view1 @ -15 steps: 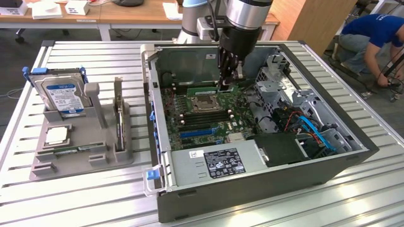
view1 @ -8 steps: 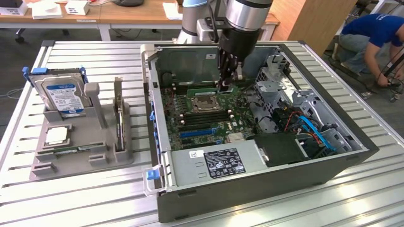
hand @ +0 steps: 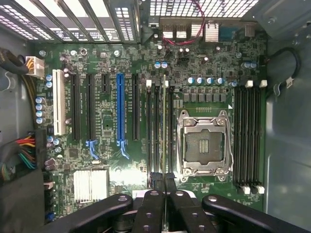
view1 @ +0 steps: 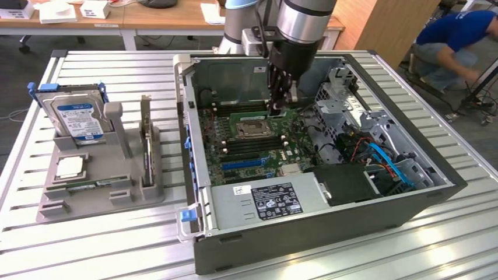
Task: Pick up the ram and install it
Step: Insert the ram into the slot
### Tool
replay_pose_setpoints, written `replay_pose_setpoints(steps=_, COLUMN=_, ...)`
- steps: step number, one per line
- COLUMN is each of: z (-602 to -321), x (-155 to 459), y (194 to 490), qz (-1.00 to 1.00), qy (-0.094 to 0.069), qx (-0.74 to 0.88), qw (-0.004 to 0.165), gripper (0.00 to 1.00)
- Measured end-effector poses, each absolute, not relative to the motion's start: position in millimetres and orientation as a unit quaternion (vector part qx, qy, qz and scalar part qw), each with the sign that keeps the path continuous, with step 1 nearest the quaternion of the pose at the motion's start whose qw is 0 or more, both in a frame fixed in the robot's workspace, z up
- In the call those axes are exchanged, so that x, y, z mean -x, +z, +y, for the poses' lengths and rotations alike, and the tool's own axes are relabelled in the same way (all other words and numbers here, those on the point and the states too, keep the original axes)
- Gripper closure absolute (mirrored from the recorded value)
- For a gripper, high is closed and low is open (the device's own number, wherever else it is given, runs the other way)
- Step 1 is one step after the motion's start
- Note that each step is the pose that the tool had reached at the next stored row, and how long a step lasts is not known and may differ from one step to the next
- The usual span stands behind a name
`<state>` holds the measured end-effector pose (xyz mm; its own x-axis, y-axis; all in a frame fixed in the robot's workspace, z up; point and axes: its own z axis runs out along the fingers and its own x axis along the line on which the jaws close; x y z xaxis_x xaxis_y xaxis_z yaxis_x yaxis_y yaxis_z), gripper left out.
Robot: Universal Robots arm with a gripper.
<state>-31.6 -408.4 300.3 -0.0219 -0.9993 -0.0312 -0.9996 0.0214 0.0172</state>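
Ram (hand: 164, 126) location, please?
— Edge-on between the jaws, which are clamped together on it, inside the open computer case (view1: 233, 233) on the table (view1: 116, 245).
Why held upright like that?
— So, I judge, its thin lower edge runs along a memory slot (hand: 156, 126) just beside the empty CPU socket (hand: 203, 143); lying flat, it could not enter.
Seated?
— Cannot tell; it lines up with the slot, but contact between them is hidden behind the jaws.

ram (hand: 164, 126): slim stick seen edge-on, standing upright among the black memory slots (hand: 156, 126), just beside CPU socket (hand: 203, 143), centre of wrist view.
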Motion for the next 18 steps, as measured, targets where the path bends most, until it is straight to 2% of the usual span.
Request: replay_pose_setpoints(steps=18, z=-408, x=32, y=278, qz=0.714, qy=0.017, qx=0.699, qw=0.005, gripper=0.89)
